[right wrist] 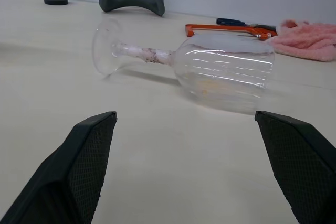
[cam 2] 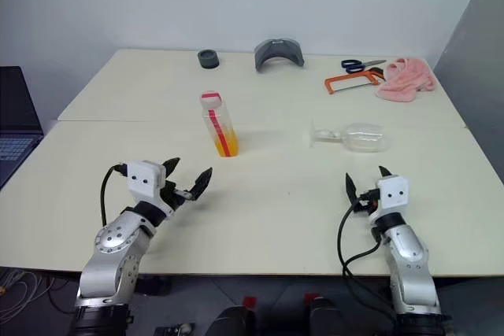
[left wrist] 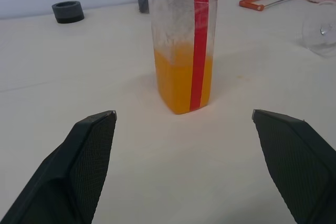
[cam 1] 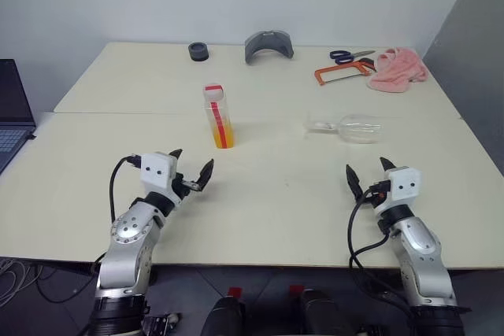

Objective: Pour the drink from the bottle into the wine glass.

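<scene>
Your left gripper and right gripper both wait spread wide and empty, each lined up near its target: the capped bottle standing mid-table, and right of it the glass lying on its side, needing righting first.

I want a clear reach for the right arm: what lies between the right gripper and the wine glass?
Nothing: bare table runs from the open right gripper to the wine glass, which lies on its side, as the right wrist view shows.
</scene>
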Motion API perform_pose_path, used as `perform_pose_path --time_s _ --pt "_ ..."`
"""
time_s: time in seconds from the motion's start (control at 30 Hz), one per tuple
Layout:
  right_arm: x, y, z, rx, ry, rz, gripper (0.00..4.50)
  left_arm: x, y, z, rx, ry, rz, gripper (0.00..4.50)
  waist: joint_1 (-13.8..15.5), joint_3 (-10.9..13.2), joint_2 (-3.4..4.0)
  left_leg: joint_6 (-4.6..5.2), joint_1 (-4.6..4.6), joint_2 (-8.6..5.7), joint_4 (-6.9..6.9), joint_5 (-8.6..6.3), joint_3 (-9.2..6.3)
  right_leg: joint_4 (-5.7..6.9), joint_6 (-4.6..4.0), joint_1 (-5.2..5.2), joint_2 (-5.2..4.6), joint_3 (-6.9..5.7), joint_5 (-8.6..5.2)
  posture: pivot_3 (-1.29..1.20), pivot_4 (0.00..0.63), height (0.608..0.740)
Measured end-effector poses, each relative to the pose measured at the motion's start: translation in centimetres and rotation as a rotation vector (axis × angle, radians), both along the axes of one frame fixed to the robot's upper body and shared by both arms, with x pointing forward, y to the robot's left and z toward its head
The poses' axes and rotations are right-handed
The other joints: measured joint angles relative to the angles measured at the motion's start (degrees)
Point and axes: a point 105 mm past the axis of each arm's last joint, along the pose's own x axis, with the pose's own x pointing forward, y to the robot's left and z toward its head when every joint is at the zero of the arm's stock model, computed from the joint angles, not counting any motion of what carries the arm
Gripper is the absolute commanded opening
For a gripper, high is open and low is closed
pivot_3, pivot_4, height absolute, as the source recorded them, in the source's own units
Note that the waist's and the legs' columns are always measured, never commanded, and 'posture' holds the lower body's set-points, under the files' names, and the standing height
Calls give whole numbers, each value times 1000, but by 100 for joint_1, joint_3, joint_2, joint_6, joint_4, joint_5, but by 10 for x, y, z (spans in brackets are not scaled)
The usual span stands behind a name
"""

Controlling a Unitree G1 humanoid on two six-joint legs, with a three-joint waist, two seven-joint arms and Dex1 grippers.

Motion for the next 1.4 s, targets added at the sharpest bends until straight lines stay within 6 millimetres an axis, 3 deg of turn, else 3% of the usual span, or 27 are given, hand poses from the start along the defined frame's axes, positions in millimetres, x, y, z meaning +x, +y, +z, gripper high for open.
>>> perform_pose_path --time_s 0.53,0.9,1.1,1.27,1.4 --pt "-1 5 2 3 -3 27 4500 0 -5 1 -14 -3 -8 4456 1 0 0 0 0 0 0 0 0 -1 0 0 0 2 0 0 150 740" --pt "0 20 3 -28 8 136 4500 3 -2 -4 -8 7 45 4456 1 2 -1 0 0 0 0 0 -1 -2 0 0 1 0 0 0 150 740" --pt "-4 35 11 -69 13 290 4500 16 -9 7 -14 -24 45 4456 6 6 -2 0 -6 -4 1 0 -1 -4 0 -1 0 -1 0 0 150 740" --pt "-15 54 36 -78 4 467 4500 33 -18 16 -22 -55 73 4456 8 13 -15 0 -9 -4 4 0 -7 -4 1 -1 0 -7 0 0 150 740" --pt "-15 62 43 -82 15 520 4500 47 -25 23 -26 -80 99 4456 11 17 -21 -1 -13 -6 4 0 -7 -5 0 -1 0 -12 0 0 150 740"
